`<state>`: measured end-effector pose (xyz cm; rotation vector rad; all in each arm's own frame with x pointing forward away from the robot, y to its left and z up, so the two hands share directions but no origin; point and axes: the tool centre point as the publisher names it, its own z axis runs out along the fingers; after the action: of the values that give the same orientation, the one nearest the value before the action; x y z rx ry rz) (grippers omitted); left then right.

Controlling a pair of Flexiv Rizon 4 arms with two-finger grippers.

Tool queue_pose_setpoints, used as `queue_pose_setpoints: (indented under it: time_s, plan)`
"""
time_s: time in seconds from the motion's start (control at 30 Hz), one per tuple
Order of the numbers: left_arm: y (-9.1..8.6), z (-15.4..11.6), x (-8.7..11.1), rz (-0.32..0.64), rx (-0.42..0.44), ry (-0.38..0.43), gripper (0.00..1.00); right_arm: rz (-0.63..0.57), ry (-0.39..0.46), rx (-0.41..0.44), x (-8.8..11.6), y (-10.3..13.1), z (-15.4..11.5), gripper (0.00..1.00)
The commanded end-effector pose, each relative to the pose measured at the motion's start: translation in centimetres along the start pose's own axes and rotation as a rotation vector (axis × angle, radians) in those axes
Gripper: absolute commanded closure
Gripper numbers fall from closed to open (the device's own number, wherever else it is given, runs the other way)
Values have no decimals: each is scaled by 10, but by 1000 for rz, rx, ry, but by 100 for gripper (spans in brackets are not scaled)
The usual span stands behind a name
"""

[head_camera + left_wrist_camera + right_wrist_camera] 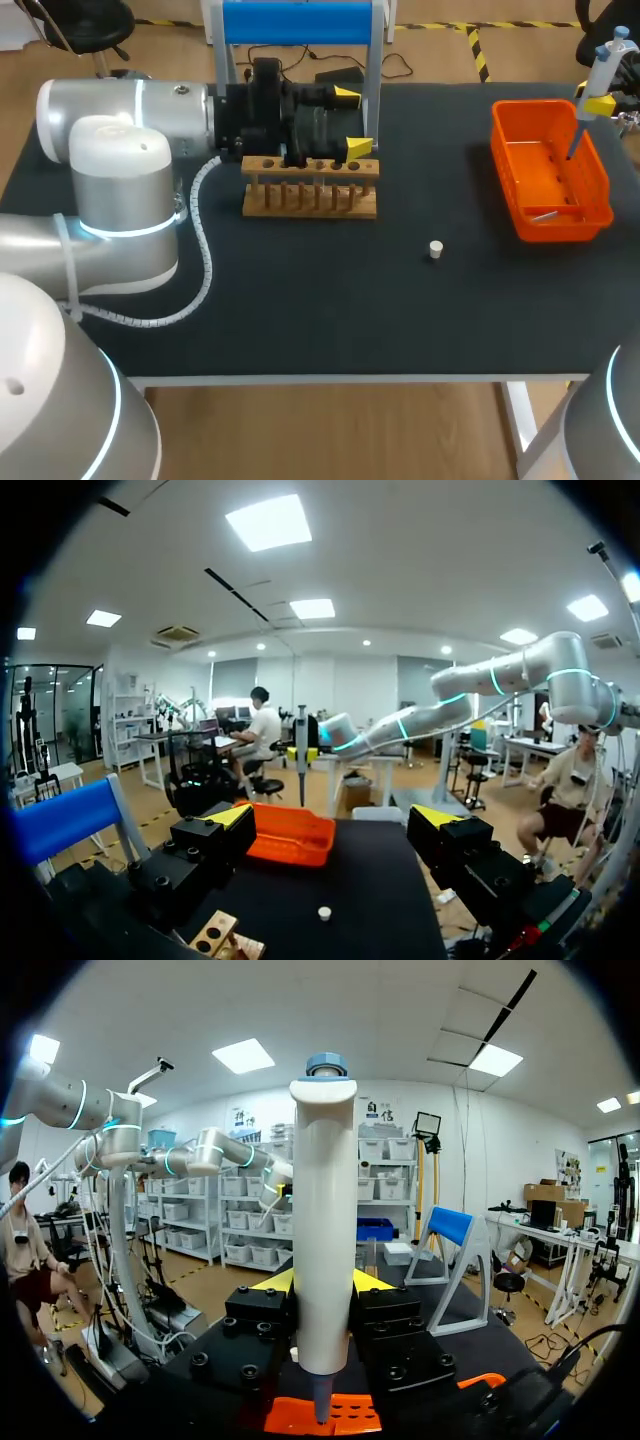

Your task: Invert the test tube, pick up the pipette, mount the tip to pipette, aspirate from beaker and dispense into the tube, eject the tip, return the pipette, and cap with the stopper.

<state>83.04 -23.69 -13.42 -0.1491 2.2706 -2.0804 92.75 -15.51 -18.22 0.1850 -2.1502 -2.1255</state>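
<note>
My right gripper (600,102) is shut on the white pipette (603,70), which it holds upright above the far end of the orange bin (520,205). In the right wrist view the pipette (324,1240) stands between the yellow-tipped fingers, its lower end over the bin (352,1415). My left gripper (352,121) stands open and empty just behind the wooden tube rack (310,190). The small white stopper (436,249) lies on the mat between rack and bin, ahead of the left gripper (335,825) in its wrist view. I cannot make out a tube or a beaker.
A blue pipette stand (298,22) rises at the table's back, behind the left gripper. A small whitish piece (545,213) lies inside the bin. My left arm's big joints cover the table's left side. The front edge runs below the stopper.
</note>
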Motion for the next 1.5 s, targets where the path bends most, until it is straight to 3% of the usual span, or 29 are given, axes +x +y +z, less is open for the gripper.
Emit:
queue_pose_setpoints:
  time_s: [0.03,0.5,0.77,0.97,1.23,1.5]
  plan:
    - [1,1,1,1,3,-4,0,1,-10,12,3,4,9,100]
    - [1,1,1,1,3,-4,0,18,-23,30,24,34,105,100]
    - [1,1,1,1,3,-4,0,-2,-121,33,34,43,156,100]
    - [1,1,1,1,3,-4,0,-6,-143,3,46,36,186,100]
    - [1,1,1,1,3,-4,0,-22,-151,33,57,23,212,100]
    - [1,1,1,1,3,-4,0,-36,-147,-23,62,14,246,100]
